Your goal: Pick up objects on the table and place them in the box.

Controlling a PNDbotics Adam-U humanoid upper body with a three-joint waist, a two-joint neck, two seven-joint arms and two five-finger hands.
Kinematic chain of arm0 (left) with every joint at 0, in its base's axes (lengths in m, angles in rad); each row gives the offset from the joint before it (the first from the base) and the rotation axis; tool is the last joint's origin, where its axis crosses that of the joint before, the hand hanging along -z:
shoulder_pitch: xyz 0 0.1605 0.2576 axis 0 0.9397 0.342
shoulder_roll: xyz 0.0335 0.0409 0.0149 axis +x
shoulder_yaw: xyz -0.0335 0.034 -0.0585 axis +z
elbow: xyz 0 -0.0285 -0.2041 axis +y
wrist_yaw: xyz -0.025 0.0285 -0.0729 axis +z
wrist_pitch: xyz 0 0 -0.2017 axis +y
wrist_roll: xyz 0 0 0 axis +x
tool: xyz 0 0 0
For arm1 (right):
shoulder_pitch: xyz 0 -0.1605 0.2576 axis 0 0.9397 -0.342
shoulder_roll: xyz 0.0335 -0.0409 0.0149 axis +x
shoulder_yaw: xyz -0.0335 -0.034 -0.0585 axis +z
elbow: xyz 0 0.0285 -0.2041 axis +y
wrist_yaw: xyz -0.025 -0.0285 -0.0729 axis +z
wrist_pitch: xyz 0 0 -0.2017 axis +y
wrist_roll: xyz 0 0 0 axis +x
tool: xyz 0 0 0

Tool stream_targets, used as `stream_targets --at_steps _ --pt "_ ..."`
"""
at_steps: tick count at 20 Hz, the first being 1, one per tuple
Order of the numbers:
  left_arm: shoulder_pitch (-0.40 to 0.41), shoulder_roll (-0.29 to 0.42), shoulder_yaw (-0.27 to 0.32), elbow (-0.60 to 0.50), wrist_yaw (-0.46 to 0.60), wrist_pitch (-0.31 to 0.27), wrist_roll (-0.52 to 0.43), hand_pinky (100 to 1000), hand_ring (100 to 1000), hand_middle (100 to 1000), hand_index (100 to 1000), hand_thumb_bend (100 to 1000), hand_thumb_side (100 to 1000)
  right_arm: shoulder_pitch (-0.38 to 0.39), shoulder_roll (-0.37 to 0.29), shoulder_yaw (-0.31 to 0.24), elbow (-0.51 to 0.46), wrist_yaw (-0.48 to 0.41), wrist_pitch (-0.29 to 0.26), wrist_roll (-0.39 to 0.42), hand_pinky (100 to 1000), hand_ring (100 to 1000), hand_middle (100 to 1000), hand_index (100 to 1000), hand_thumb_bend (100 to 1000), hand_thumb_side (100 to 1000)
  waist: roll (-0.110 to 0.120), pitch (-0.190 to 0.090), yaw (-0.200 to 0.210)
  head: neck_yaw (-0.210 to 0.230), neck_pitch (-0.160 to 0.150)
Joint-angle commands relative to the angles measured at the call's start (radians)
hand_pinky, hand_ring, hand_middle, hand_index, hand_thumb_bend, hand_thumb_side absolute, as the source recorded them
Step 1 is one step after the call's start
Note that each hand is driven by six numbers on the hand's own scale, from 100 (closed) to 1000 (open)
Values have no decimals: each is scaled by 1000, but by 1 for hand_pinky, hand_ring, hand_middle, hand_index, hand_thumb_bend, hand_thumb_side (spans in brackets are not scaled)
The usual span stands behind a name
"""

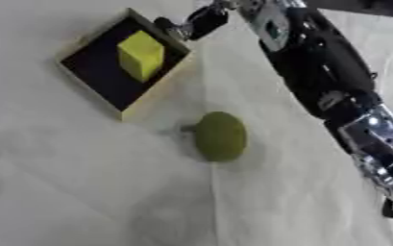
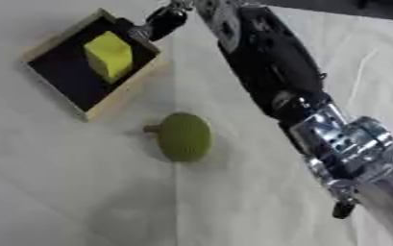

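Right hand [image 1: 201, 21] at the top of the view, at the end of the long black right arm [image 1: 317, 67] that comes in from the lower right. Only dark fingers show, just beside the far corner of the box [image 1: 136, 109]; whether they are spread or curled cannot be told. They appear to hold nothing. Left hand not seen in either view.

Box: shallow, pale wooden rim, dark inside, set askew on the pale surface [image 1: 81, 192]. One yellow block [image 1: 141, 54] already lies inside it, tilted.

Remaining object: an olive-green rounded thing [image 1: 220, 136] with a short stub on its left side, alone on the surface, near the box's lower corner but apart from it. From the hand it lies well toward the robot and a little right, beside the forearm. Long axis runs roughly side to side. Judgement: the right hand must draw back toward the robot to reach it, being the only hand in view.

No brand, label or readable writing anywhere.
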State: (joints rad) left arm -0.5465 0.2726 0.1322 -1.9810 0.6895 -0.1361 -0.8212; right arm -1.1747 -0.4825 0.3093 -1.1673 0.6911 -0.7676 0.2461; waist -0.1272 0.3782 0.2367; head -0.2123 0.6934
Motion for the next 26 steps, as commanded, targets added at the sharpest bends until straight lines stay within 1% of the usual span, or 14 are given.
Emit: stream_targets --at_steps 1,2,6,8,10,14,19,26 --pt "-8 20 8 -19 -3 -3 4 831 635 673 803 100 672 20 -114 27 -165 -159 35 90 909 907 746 936 100 263 9 -28 -5 16 -1" --pt "-8 21 9 -19 -3 -4 5 831 635 673 803 100 672 39 -145 33 -208 -208 52 112 902 898 733 928 100 245 10 -28 -7 21 -2" --pt "-6 25 12 -19 -6 -7 8 831 635 673 803 100 672 116 -253 56 -380 -372 116 178 890 880 695 910 100 232 12 -24 -15 37 -3" --pt "-5 25 13 -19 -7 -8 8 831 635 673 803 100 672 147 -281 59 -456 -429 150 215 893 882 698 911 100 222 14 -24 -19 41 -1" --pt "-4 25 14 -19 -8 -9 10 831 635 674 803 100 672 178 -299 61 -520 -469 176 263 895 890 713 913 100 233 17 -24 -25 44 1" --pt "-3 28 17 -19 -8 -13 15 831 637 678 803 100 672 233 -312 74 -592 -498 202 370 900 899 728 912 100 239 23 -25 -39 48 11" --pt "-5 27 16 -19 -11 -16 27 831 638 680 803 100 672 307 -287 74 -615 -499 218 469 906 907 738 910 100 229 30 -26 -58 54 18" --pt "-7 29 15 -19 -14 -15 21 831 637 681 803 100 672 388 -252 58 -627 -462 216 554 917 923 764 929 100 228 35 -15 -72 55 23"
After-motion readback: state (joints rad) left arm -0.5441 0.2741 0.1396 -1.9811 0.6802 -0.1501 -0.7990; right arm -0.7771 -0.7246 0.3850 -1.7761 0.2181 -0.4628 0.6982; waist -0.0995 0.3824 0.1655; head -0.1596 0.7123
